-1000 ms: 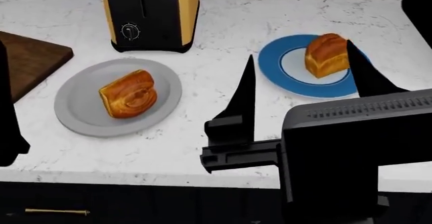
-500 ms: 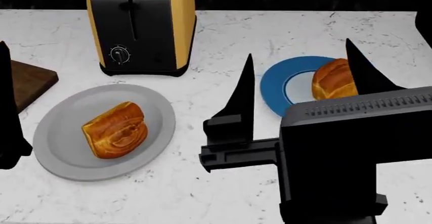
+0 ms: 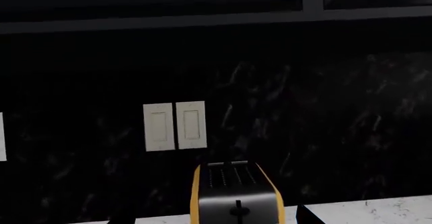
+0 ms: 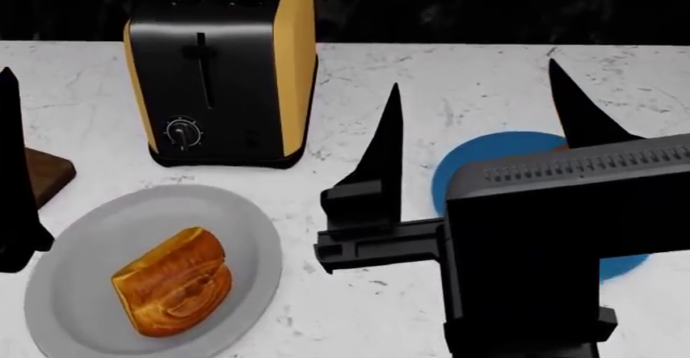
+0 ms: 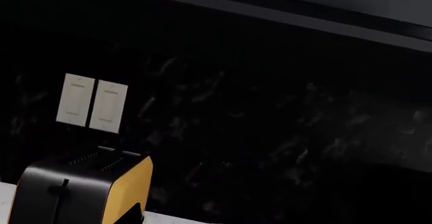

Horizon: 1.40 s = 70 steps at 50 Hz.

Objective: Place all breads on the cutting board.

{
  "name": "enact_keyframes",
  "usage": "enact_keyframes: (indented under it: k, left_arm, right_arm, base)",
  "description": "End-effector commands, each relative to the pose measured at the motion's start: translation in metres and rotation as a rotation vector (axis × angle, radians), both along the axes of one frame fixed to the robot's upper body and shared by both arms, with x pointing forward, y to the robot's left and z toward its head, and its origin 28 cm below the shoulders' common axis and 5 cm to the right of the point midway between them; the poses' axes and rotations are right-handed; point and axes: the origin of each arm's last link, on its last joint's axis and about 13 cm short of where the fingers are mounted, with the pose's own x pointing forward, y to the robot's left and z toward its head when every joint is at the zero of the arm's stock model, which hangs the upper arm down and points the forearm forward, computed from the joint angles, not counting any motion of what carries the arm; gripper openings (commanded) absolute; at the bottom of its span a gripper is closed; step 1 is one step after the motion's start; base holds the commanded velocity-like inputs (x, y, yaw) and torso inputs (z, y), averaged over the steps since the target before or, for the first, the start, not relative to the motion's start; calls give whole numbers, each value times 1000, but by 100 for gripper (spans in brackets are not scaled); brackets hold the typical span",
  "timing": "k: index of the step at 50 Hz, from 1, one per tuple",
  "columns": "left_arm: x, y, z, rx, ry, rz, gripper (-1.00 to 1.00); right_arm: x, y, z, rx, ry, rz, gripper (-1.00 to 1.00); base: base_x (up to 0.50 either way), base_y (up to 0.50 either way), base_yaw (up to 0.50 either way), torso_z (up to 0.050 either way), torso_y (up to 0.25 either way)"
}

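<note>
Our view has slid nearer, hiding the far-right loaf behind our right pincer (image 4: pixel 474 132), wide open and empty, while one loaf (image 4: pixel 173 292) sits near-left on the grey plate (image 4: pixel 254 237), cutting board (image 4: pixel 48 172) unreached, left pincer's state unclear.

A white marble counter (image 4: pixel 485 75) meets a dark, seemingly stone backsplash (image 3: pixel 310 118) bearing two pale switches (image 3: pixel 175 125).

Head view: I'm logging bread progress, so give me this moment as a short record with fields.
bread in view: one loaf on the grey plate
second bread: hidden behind the right arm
blue-rimmed plate: partly hidden
cutting board: only a corner shows, no bread on it
toaster: upright behind the grey plate
right pincer: open, empty
</note>
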Motion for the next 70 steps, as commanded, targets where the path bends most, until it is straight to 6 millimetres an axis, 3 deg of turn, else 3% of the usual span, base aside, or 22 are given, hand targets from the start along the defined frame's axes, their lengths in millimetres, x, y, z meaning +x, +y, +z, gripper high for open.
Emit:
enact_keyframes:
  k: [1,42,56,62,70]
  left_arm:
    - [-1,-1,0,-18,12,-24,100]
    - [0,0,-2,-9,3,-14,100]
    - [2,-1,-5,-10,22,-11,100]
    - [3,-2,-7,-8,30,-12,100]
    - [4,-2,-8,-6,34,-6,100]
  right_arm:
    - [0,0,-3,12,1,13,100]
    - [2,0,-1,29,20,-5,100]
    - [7,-6,46,97,110,-189,100]
    - [28,-5,71,126,156,-324,100]
    - [55,-7,82,229,205,-517,100]
  base:
    - [277,133,0,0,0]
    - [265,14,0,0,0]
    - [0,0,0,0,0]
    - [0,0,0,0,0]
    - [0,0,0,0,0]
